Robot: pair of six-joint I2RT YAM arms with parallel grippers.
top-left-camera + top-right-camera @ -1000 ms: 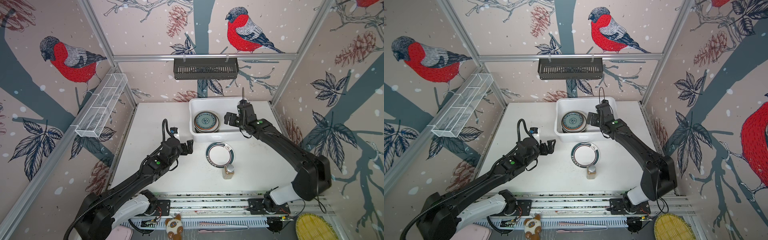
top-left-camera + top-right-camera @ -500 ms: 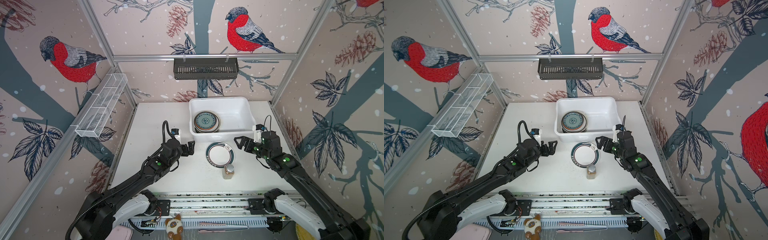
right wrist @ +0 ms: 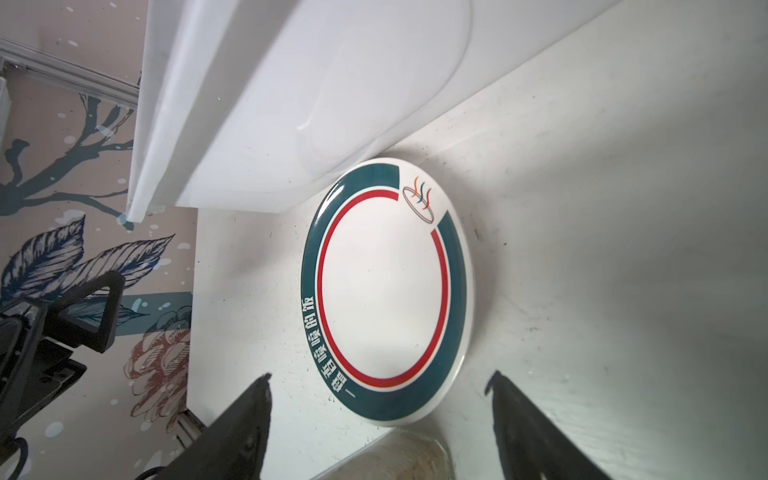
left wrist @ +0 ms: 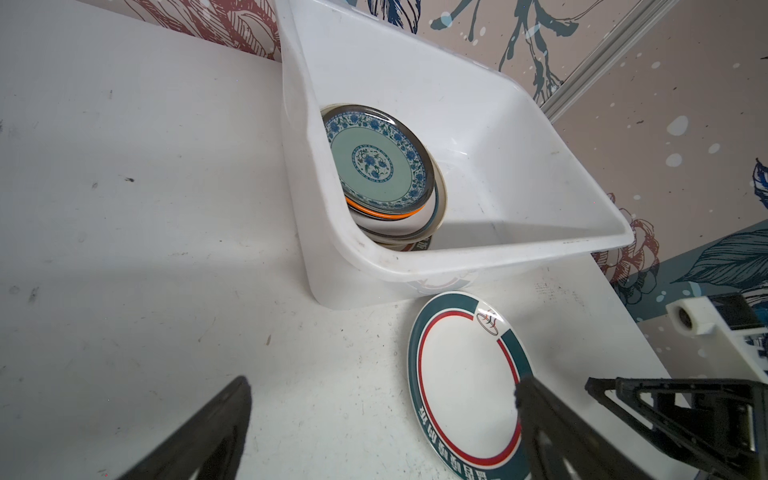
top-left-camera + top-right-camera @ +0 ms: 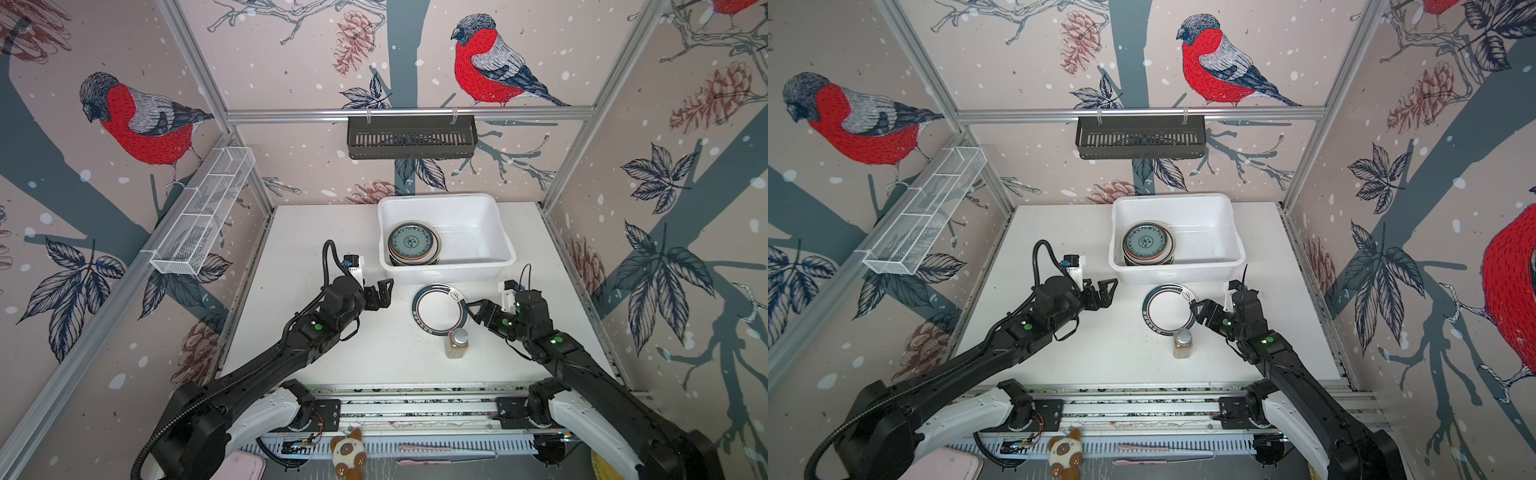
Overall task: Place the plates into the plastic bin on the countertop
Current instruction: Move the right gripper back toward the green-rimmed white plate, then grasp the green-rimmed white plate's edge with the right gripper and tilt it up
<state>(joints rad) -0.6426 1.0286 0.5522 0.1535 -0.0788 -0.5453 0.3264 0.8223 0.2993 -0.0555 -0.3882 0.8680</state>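
Swinging back from the plastic bin [image 5: 505,249], where the other plates [image 5: 413,243] sit stacked, the right pincer [image 5: 473,314] now narrows its half-open, seemingly empty jaws around the last plate [image 5: 438,309] on the desk [image 5: 311,232], while the left pincer [image 5: 385,293] idles agape.

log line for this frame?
plate: flat on countertop, beside bin | right gripper: open at plate rim | left gripper: open, empty | plate stack: in bin
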